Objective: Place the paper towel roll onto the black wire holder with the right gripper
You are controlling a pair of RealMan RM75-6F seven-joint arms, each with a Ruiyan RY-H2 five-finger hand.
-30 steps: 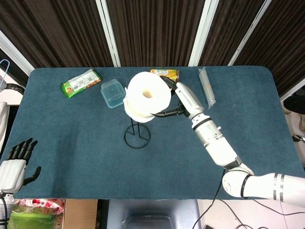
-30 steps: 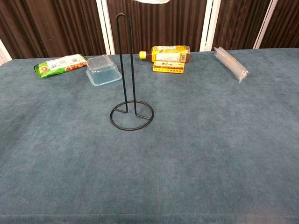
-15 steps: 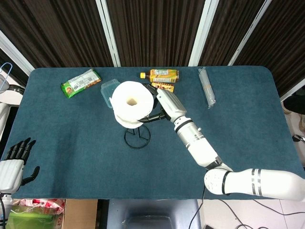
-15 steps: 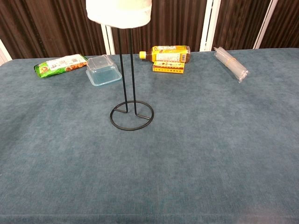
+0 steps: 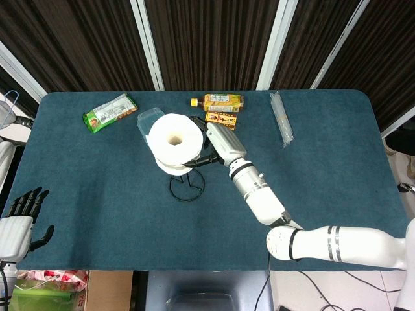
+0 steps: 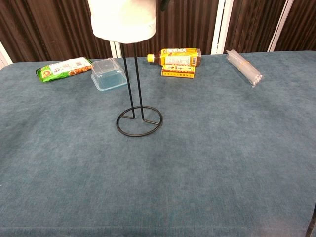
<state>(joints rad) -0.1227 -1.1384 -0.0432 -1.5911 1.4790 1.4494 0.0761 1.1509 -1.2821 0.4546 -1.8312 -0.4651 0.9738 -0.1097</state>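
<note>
Paper towel roll (image 5: 174, 139): held high over the tabletop (image 5: 97, 188), upright, core hole facing up in the head view; in the chest view its lower end (image 6: 122, 19) sits over the top of the two upright wires, so the loop looks to have entered the core; a second ago the roll was off to the right of the post and above the chest frame, half a second ago it arrived over the post, and now it sits a touch lower and further left

Left hand (image 5: 18, 220): parked at the near left edge, holding nothing, fingers (image 5: 26, 199) straight and slightly apart; unchanged across the pictures

Snack packet (image 5: 110, 112): green, far left of the tabletop, well apart from the work

Clear plastic container (image 6: 109, 74): just behind and left of the stand; partly hidden by the roll in the head view

Black wire holder (image 6: 138, 121): ring base flat on the tabletop, post upright; base has not shifted

Right hand (image 5: 211, 146): against the right side of the roll, gripping it; dark fingers (image 5: 206, 157) wrap under the roll's edge, though how tightly they press cannot be told; arm has swung leftward

Bottle and box (image 6: 178, 61): lying at the far edge, right of the post, untouched

Wrapped straws (image 5: 281, 118): far right, well apart

Meaning: alignment seems done; what remains, by my judgement, is lowering the roll straight down to the base and letting go; a tilt could snag the wire loop or tip the light stand
</note>
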